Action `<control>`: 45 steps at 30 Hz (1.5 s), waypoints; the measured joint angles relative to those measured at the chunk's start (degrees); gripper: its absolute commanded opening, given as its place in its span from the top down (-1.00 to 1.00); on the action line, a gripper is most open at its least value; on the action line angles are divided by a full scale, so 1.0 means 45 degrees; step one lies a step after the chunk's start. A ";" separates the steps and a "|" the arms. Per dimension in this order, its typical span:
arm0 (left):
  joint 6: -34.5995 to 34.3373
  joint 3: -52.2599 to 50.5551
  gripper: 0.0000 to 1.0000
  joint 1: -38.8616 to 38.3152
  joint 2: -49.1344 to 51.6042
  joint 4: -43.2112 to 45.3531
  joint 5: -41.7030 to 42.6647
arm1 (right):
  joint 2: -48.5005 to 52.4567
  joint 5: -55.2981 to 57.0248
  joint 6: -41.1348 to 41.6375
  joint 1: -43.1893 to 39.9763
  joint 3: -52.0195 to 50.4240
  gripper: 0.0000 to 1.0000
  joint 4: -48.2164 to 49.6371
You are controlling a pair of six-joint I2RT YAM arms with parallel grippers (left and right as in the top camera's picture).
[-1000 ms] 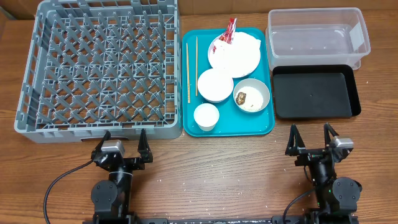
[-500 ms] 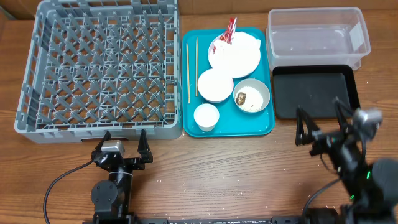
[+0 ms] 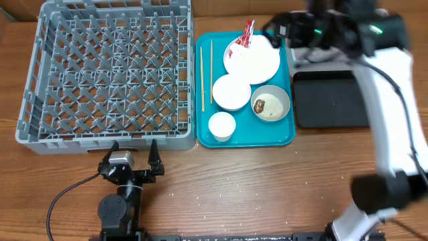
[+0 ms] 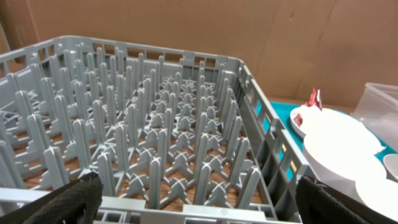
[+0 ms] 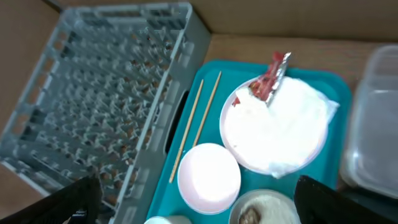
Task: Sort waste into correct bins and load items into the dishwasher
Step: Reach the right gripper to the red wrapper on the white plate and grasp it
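Note:
The grey rack (image 3: 107, 73) fills the left of the table. On the teal tray (image 3: 284, 134) are a white plate (image 3: 252, 57) with a crumpled napkin (image 3: 269, 45) and a red wrapper (image 3: 248, 32), an empty bowl (image 3: 231, 92), a bowl holding a brown lump (image 3: 259, 104), a cup (image 3: 222, 125) and chopsticks (image 3: 202, 77). My right gripper (image 3: 286, 30) is open and empty, raised just right of the plate; its wrist view looks down on the wrapper (image 5: 272, 74) and plate (image 5: 273, 134). My left gripper (image 3: 132, 152) is open and empty before the rack's front wall (image 4: 186, 208).
The clear tub (image 3: 321, 57) at the back right is mostly covered by my right arm. The black tray (image 3: 328, 100) lies in front of it. The right arm's white link runs down the right side of the table.
My right arm has lifted from the table's front right and swung back and left over the black tray and tub to beside the plate. The left arm has not moved.

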 measured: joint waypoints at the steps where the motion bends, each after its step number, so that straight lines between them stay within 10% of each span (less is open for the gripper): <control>1: 0.0000 0.0000 -1.00 0.0000 0.0010 -0.0010 0.0000 | 0.0801 0.0044 -0.0044 0.0185 0.0345 -1.00 0.0078; 8: 0.0000 0.0000 -1.00 0.0000 0.0005 -0.0005 0.0005 | 0.4711 -0.0044 0.0107 0.0695 0.0452 -1.00 0.2623; 19: 0.0000 0.0000 -1.00 0.0000 0.0005 -0.0005 0.0000 | 0.5722 0.5644 0.1273 0.2448 0.0408 -0.95 0.4396; 37: 0.0000 0.0000 -0.99 0.0000 0.0005 -0.0005 0.0000 | 0.8106 0.7572 0.3079 0.2497 0.0374 -0.93 0.5586; 45: 0.0000 0.0000 -1.00 0.0000 0.0005 -0.0010 0.0000 | 0.8281 0.7956 0.3133 0.2429 0.0374 0.68 0.5445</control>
